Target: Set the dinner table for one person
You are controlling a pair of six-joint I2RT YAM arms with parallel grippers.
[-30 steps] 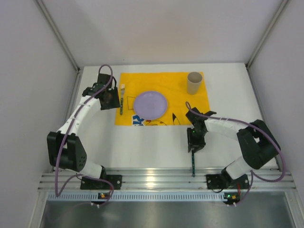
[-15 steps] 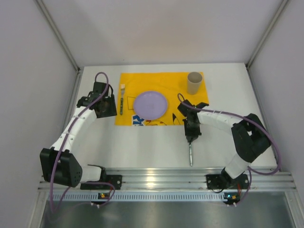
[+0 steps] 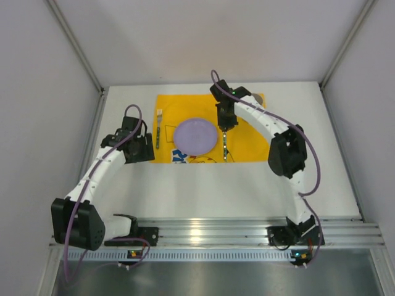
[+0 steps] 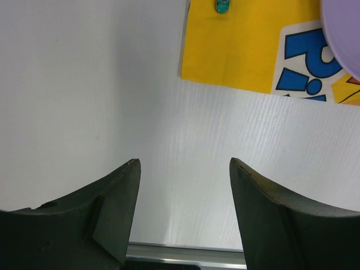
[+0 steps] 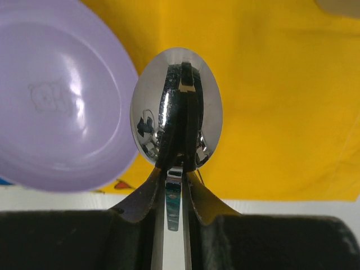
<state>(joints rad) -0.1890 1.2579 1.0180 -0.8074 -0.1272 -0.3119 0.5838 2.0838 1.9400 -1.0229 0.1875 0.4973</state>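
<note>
Plate and fork lie on the mat; the right gripper pinches the spoon beside the plate, not yet laid, and the left gripper gapes empty.

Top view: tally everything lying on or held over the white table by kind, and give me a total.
placemat: 1
plate: 1
fork: 1
spoon: 1
cup: 1, mostly hidden behind the right arm in the top view
Total: 5
</note>
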